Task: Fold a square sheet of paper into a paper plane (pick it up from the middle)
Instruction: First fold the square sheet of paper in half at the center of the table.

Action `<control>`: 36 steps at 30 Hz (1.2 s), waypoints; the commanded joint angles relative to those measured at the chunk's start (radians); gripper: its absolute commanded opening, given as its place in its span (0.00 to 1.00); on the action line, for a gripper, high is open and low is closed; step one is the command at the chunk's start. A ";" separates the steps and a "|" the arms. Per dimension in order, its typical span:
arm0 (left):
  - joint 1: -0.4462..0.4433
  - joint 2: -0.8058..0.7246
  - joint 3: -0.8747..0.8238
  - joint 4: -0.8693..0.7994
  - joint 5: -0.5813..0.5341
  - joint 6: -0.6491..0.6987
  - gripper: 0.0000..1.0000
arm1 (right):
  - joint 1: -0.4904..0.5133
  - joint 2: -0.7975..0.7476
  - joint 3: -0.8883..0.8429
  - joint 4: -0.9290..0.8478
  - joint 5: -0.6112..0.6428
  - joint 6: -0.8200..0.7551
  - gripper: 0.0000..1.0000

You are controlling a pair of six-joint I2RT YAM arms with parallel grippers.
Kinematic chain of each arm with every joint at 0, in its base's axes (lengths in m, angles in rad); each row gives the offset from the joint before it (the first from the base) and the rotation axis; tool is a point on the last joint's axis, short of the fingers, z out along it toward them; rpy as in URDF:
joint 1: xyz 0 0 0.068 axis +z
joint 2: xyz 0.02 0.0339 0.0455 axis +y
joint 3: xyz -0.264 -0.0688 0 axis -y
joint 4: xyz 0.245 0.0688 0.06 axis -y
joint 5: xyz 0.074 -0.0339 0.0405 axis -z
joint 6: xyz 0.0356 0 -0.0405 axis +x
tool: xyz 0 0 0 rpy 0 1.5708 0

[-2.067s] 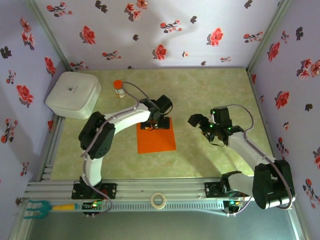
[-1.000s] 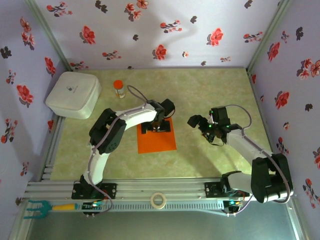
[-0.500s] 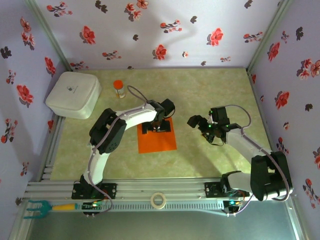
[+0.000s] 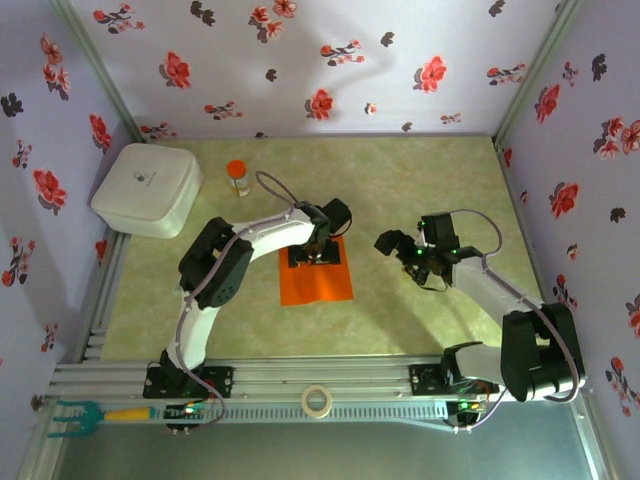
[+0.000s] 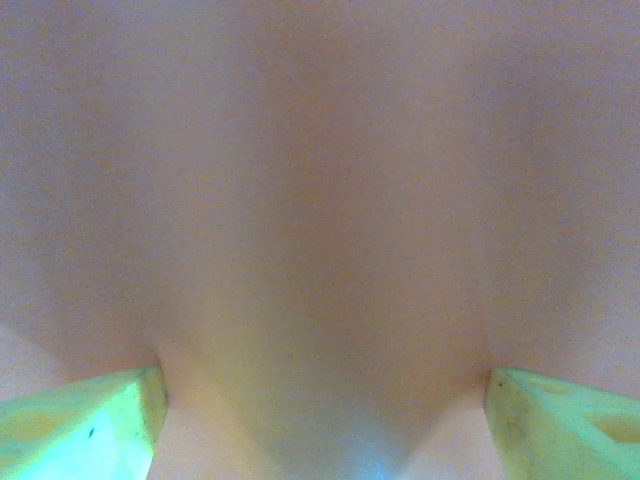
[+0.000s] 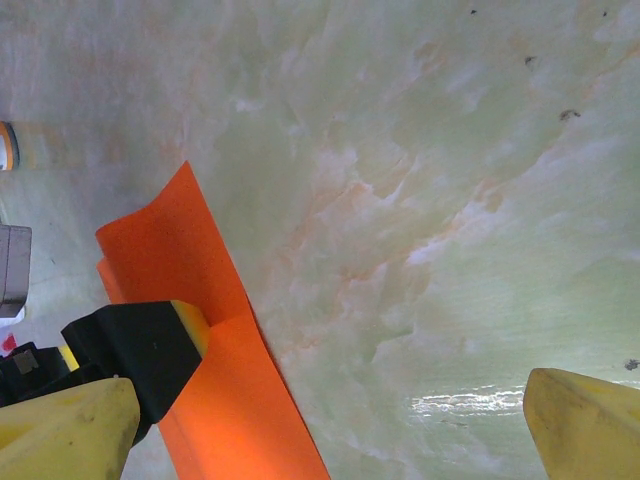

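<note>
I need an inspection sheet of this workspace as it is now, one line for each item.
Surface: green marbled table, no spill seen.
Job's things: square sheet of paper, orange; one edge lifts off the table.
Clutter: white box, orange-capped bottle, tape roll, green fork tool.
Grippers: left gripper open, down on the sheet's far half; right gripper open, over bare table beside the sheet.
Cables: grey cable loops off the left arm; right arm's cable loops too.
Surroundings: floral walls, metal frame rail.

Floral walls [image 4: 320, 60] (red blooms), seemingly marbled green floor [image 4: 420, 170]
</note>
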 commanded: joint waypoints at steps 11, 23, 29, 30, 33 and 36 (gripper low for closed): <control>-0.021 -0.085 -0.082 0.103 0.012 0.061 0.44 | 0.008 -0.092 0.009 -0.060 0.135 0.021 0.99; -0.009 -0.283 -0.259 0.492 0.258 0.123 0.33 | 0.006 -0.305 -0.067 -0.069 0.383 0.058 0.99; 0.041 -0.307 -0.329 0.725 0.542 0.059 0.31 | 0.002 -0.416 -0.142 0.049 0.299 0.010 0.97; 0.050 -0.307 -0.342 0.766 0.582 0.041 0.31 | 0.002 -0.424 -0.148 0.066 0.273 0.002 0.97; 0.070 -0.306 -0.377 0.838 0.642 0.003 0.29 | 0.000 -0.418 -0.147 0.087 0.214 -0.010 0.96; 0.086 -0.296 -0.410 0.882 0.677 -0.033 0.30 | -0.002 -0.379 -0.129 0.097 0.151 -0.021 0.95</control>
